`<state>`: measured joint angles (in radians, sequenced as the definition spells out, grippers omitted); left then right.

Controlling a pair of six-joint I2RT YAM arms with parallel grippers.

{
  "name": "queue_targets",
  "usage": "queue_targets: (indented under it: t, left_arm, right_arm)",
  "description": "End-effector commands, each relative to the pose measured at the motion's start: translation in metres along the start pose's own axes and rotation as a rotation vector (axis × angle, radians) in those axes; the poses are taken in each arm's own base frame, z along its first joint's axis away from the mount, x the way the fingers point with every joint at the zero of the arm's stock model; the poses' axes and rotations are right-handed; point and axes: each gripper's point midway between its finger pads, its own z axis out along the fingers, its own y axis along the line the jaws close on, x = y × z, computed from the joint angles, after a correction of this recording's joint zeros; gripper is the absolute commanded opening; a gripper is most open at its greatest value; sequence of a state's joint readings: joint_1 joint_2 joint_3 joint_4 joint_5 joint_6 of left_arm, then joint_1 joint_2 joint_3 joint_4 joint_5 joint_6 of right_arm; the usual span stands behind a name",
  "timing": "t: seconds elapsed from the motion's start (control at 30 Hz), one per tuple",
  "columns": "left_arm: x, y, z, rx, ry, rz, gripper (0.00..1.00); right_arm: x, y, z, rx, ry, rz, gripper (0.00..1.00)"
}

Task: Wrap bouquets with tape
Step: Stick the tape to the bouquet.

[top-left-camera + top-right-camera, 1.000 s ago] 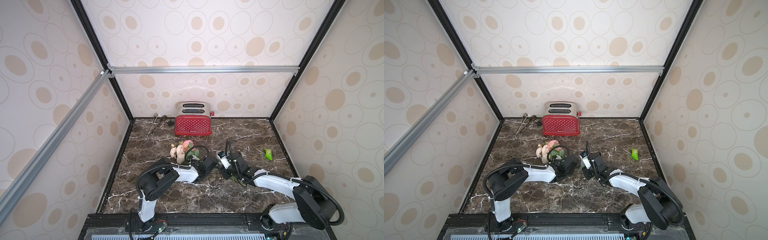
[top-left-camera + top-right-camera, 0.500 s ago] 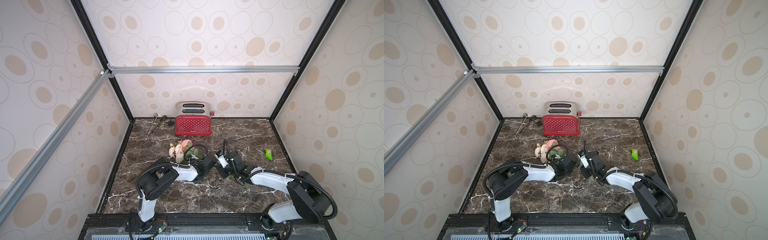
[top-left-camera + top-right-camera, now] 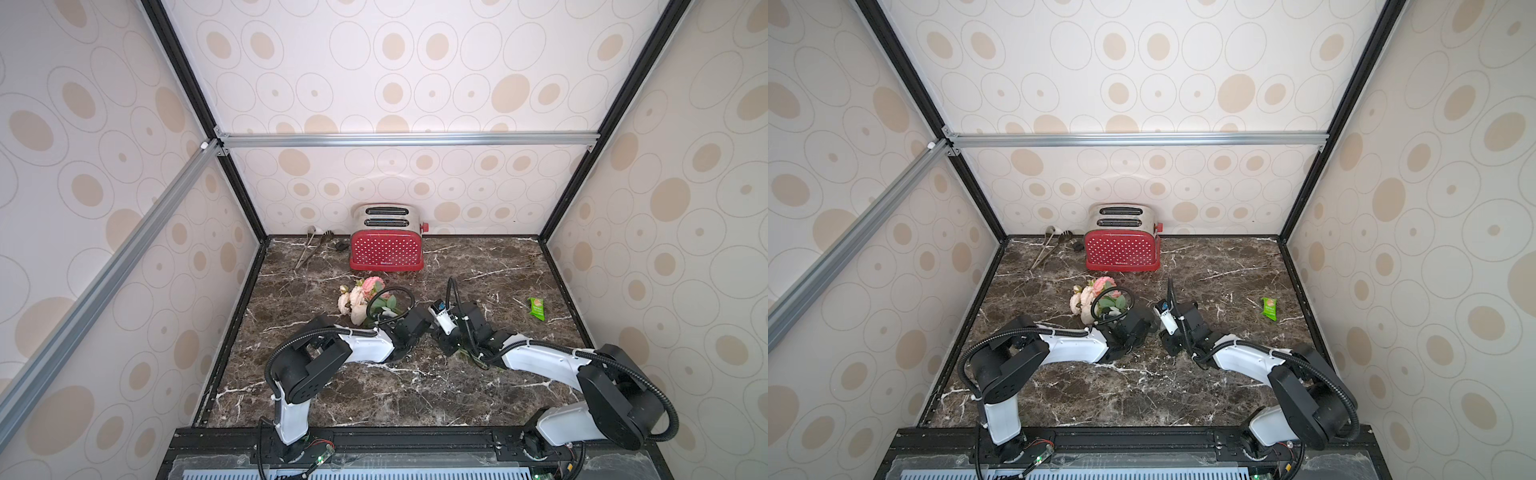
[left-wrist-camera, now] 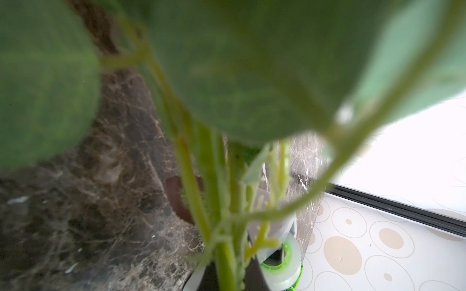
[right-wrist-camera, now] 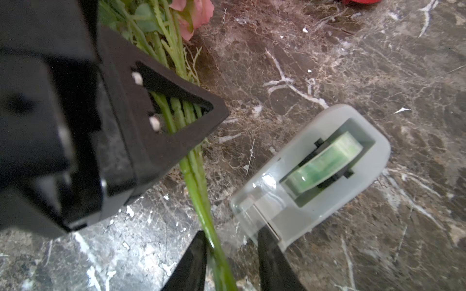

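Middle of the dark marble surface point(image 3: 415, 395). In both top views the bouquet point(image 3: 360, 300) point(image 3: 1096, 297) lies with its pink and cream blooms toward the far left and its stems running near and right. The left claw point(image 5: 194, 118) is clamped tight around the bundled stems. The stem ends stick out past it and pass between the fingers point(image 5: 196, 262) of the right claw point(image 5: 233, 264), which is partly parted and pinches nothing. The tape dispenser point(image 5: 315, 173) lies flat just beside the stem ends. Its cutter end is at one right fingertip, but contact cannot be told. A red toaster point(image 3: 386, 249) stands at the far edge and a green packet point(image 3: 536, 308) lies to the right.
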<state>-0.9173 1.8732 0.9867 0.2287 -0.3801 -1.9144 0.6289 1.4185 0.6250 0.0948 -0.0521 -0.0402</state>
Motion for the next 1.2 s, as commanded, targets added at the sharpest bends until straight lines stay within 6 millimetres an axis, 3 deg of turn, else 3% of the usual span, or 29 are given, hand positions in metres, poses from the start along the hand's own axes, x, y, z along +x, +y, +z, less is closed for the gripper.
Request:
queue_targets:
  t: [0.0,0.3,0.43,0.53,0.73,0.83,1.07,1.17]
  left_arm:
    - [-0.006,-0.022,-0.009,0.042,-0.012,-0.012,0.00]
    - [-0.004,-0.021,-0.006,0.034,-0.007,-0.004,0.00]
    - [-0.003,-0.020,-0.005,0.036,-0.005,-0.002,0.00]
    - [-0.004,-0.020,-0.004,0.038,-0.010,0.006,0.00]
    - [-0.005,-0.022,-0.003,0.052,-0.012,0.009,0.00]
    - [-0.005,-0.023,-0.002,0.063,-0.012,0.012,0.00]
    - [-0.007,-0.026,-0.003,0.097,-0.013,0.005,0.00]
    - [-0.006,-0.025,-0.003,0.091,-0.010,0.015,0.00]
  right_arm:
    - [-0.004,0.001,-0.002,-0.001,-0.015,-0.040,0.34]
    - [0.002,-0.004,0.002,0.044,0.012,-0.062,0.36]
    - [-0.007,-0.003,-0.006,0.035,-0.004,-0.004,0.42]
    - [-0.021,-0.003,-0.020,0.036,-0.040,0.101,0.52]
    - [-0.031,0.003,-0.048,-0.007,-0.075,0.316,0.59]
    - [-0.032,0.002,-0.060,-0.011,-0.088,0.534,0.66]
    - [-0.022,0.018,-0.060,-0.146,-0.067,0.904,0.66]
    - [-0.034,0.023,-0.066,-0.197,-0.113,0.844,0.61]
